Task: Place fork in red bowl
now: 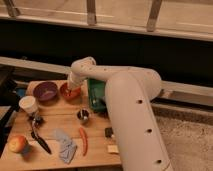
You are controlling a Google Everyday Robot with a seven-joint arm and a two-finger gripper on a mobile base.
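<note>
The red bowl sits at the back of the wooden table, right of the purple bowl. My gripper is at the end of the white arm, directly over the red bowl's middle and partly covering it. The fork does not show; it is hidden or out of view.
A white cup stands left of a small metal cup. A black-handled tool, an apple, a grey cloth and a red chili pepper lie at the front. A green object stands behind my arm.
</note>
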